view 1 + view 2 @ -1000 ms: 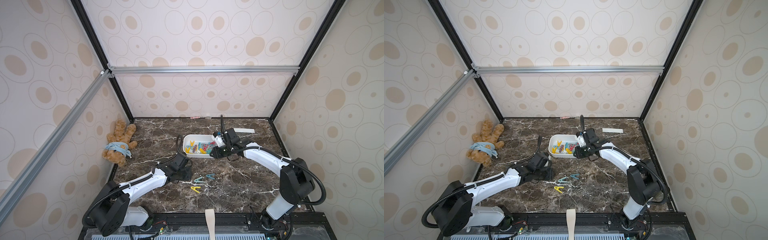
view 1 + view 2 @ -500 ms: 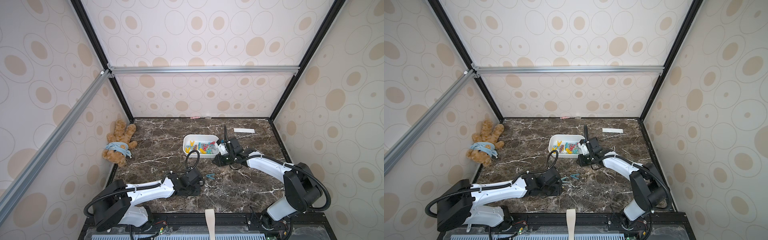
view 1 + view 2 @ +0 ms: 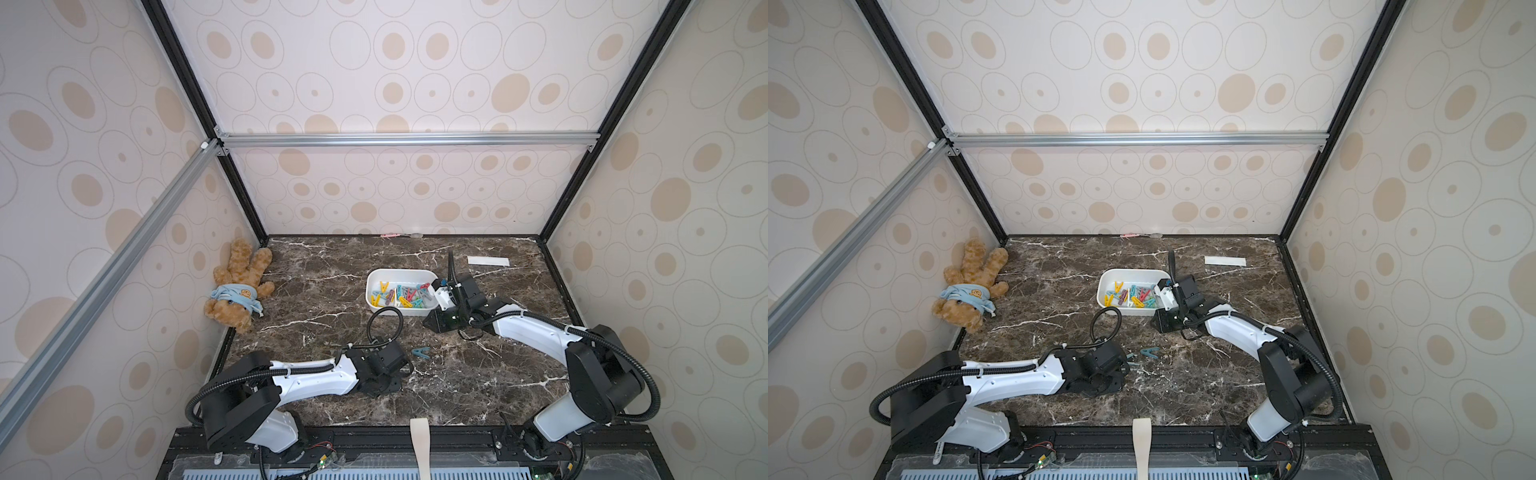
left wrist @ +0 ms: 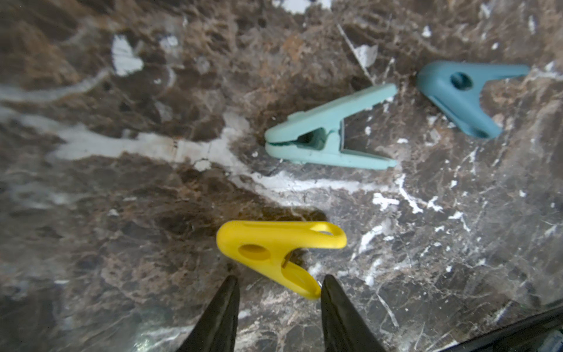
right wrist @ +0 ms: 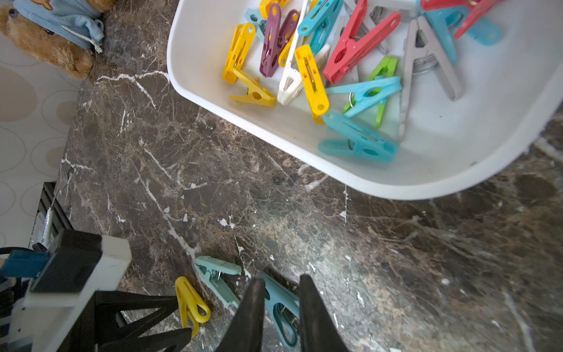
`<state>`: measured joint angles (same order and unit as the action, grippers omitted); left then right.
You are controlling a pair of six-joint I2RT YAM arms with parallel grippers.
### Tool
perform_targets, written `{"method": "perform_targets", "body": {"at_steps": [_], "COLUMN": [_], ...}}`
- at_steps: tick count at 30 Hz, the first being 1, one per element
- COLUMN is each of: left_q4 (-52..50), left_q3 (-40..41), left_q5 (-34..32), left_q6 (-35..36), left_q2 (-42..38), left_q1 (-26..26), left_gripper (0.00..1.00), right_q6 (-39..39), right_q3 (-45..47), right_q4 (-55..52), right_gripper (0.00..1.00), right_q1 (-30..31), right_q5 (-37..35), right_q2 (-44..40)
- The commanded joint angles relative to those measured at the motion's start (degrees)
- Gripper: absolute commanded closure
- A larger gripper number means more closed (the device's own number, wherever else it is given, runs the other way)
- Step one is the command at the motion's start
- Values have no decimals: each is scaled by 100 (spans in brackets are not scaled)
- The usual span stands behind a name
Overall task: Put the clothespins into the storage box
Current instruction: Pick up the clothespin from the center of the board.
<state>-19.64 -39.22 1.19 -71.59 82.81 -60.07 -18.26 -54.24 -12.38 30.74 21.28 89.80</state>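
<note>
White storage box (image 3: 399,271) mid-table, clothespins (image 5: 350,51) heaped inside.
Loose on table (image 3: 332,270) nearby: yellow peg (image 4: 274,237), mint peg (image 4: 329,112), blue peg (image 4: 441,88). Left gripper (image 4: 279,278) wide, empty, tips just beside yellow peg; right gripper (image 5: 281,278) narrow, empty.

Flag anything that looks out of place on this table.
Three clothespins lie loose on the marble table, outside the storage box: a yellow clothespin, a mint clothespin and a teal clothespin. A teddy bear lies slumped in the far left corner, unrelated to the sorting.
</note>
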Motion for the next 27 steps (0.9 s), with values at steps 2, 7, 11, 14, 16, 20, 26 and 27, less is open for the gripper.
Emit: {"method": "perform_targets", "body": {"at_steps": [2,7,11,14,16,20,26,27], "left_q4": [-36,-182,-434,-688,-780,-868,-1198,-1264], "left_q3": [-165,-112,-200,-313,-374,-466,-773,-833], "left_q5": [-181,-268,-328,-416,-452,-528,-769,-770], "left_q6": [-162,-171,-21,152,269,519,1180,1332], "left_q2": [226,227,227,254,262,254,43,-25], "left_q1": [-33,-28,-23,-31,-37,-25,92,182], "left_gripper": [58,71,79,83,87,96,100,100], "right_q6": [77,71,42,16,-1,-50,-141,-166], "right_q3": [70,89,98,98,85,71,61,76], "right_q4": [85,92,98,99,79,35,-91,-108], "right_gripper": [77,77,77,77,77,77,77,77], "right_q1": [2,2,2,3,3,3,3,2], "right_q5": [103,106,122,122,137,147,39,10], "right_q2": [30,46,38,20,11,-32,-223,-278]}}
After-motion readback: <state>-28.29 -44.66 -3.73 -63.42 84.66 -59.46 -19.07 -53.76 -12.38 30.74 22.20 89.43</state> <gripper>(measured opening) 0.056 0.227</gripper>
